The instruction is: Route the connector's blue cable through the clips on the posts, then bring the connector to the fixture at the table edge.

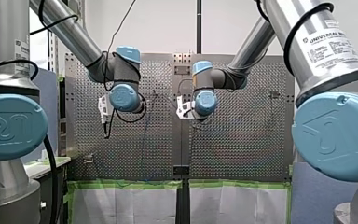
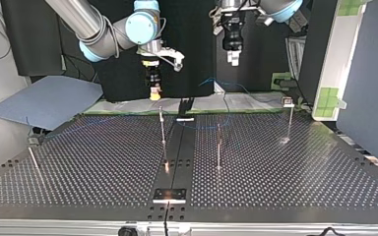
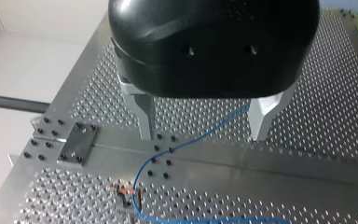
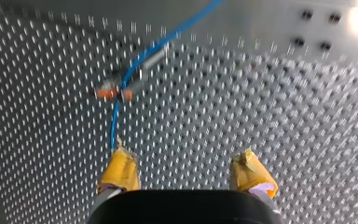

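Observation:
The thin blue cable [image 3: 200,138] hangs above the perforated table and crosses under the gap of my left gripper [image 3: 203,135], whose two metal fingers [image 3: 144,116] stand open and hold nothing. The cable bends past an orange-tipped clip [image 3: 127,195] ahead of that gripper. In the right wrist view the cable [image 4: 142,58] passes between the orange tabs of a clip [image 4: 114,92] and ends near one yellow pad [image 4: 119,170]. My right gripper [image 4: 186,172] is open and empty. Both grippers hang above the table [image 2: 154,91] [image 2: 232,56]. I cannot pick out the connector.
Thin upright posts [image 2: 162,129] [image 2: 219,147] [image 2: 289,120] [image 2: 33,160] stand on the table. A small screwed plate [image 2: 169,195] sits at the near edge of the top view, on the centre seam. Green tape [image 1: 121,184] lines one table edge.

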Robot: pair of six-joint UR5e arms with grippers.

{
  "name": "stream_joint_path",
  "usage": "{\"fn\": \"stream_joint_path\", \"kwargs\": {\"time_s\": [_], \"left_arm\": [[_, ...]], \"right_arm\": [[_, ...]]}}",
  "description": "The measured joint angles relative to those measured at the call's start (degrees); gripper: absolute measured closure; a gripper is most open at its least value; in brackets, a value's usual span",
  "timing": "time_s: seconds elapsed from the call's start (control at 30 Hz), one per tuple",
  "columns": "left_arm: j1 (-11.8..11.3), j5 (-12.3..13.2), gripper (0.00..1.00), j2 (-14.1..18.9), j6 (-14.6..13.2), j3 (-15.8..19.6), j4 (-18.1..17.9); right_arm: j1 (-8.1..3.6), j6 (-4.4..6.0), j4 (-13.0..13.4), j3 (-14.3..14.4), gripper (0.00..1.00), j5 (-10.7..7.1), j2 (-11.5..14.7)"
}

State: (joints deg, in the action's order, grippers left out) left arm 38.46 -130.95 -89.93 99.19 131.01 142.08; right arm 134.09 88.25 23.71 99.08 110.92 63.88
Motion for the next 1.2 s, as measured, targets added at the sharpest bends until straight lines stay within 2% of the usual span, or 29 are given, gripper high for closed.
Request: {"fn": "stream_joint_path", "kwargs": {"time_s": [0.1, 0.23, 1.2], "left_arm": [[-0.14, -0.76, 0.0, -0.01, 0.02, -0.04, 0.22], [-0.18, -1.04, 0.0, -0.01, 0.03, -0.05, 0.29], [-0.2, -1.1, 0.0, -0.01, 0.04, -0.08, 0.31]], "right_arm": [[1.08, -0.05, 0.02, 0.01, 0.0, 0.01, 0.0], [1.52, -0.07, 0.02, 0.01, 0.0, 0.01, -0.01], [1.62, -0.08, 0.03, 0.02, 0.0, 0.01, -0.02]]}}
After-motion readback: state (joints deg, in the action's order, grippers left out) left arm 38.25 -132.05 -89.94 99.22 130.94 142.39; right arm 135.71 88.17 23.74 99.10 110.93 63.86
